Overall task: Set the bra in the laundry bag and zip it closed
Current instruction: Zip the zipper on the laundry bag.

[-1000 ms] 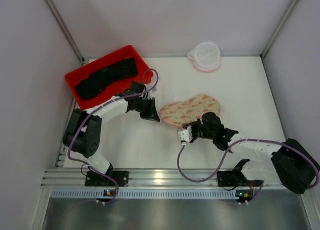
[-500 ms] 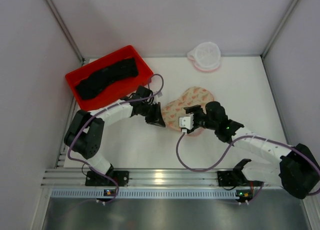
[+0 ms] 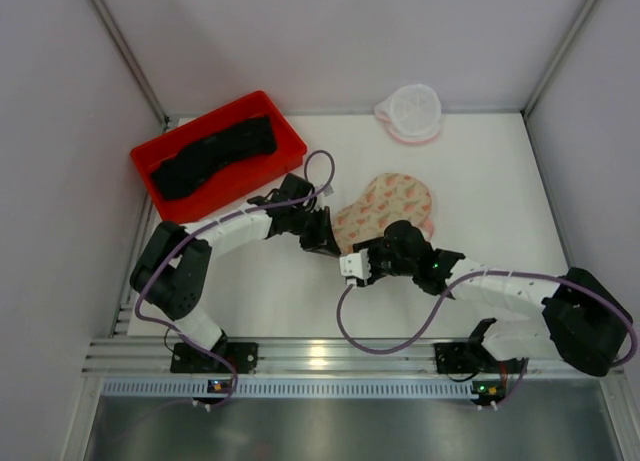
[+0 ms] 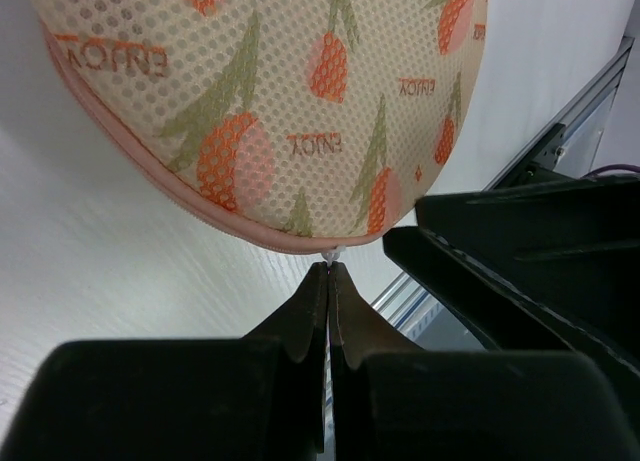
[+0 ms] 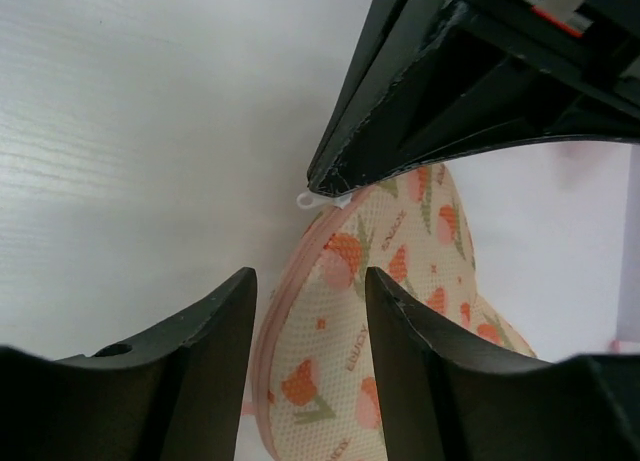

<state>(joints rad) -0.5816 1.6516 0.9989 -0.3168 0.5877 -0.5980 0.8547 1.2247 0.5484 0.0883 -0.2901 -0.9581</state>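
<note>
The black bra (image 3: 210,153) lies in the red tray (image 3: 290,121) at the back left. A round white mesh pouch with pink edging sits untouched against the back wall. Mid-table lies the laundry bag, a peach tulip-patterned mesh pouch (image 3: 390,206) with pink trim. My left gripper (image 3: 328,245) is shut on a small white pull tab (image 4: 330,251) at that pouch's (image 4: 280,101) near-left tip. My right gripper (image 3: 372,249) is open just beside it. Its fingers (image 5: 215,321) straddle the pouch's (image 5: 400,311) pink-edged end without pinching it.
White walls close in the table on three sides. An aluminium rail (image 3: 320,356) runs along the near edge by the arm bases. Purple cables (image 3: 390,341) loop from both wrists. The two grippers sit almost tip to tip.
My right gripper has opened and shifted left to the pouch's tip. The left gripper has moved right and nearer with the tab, and the peach pouch has swung more upright.
</note>
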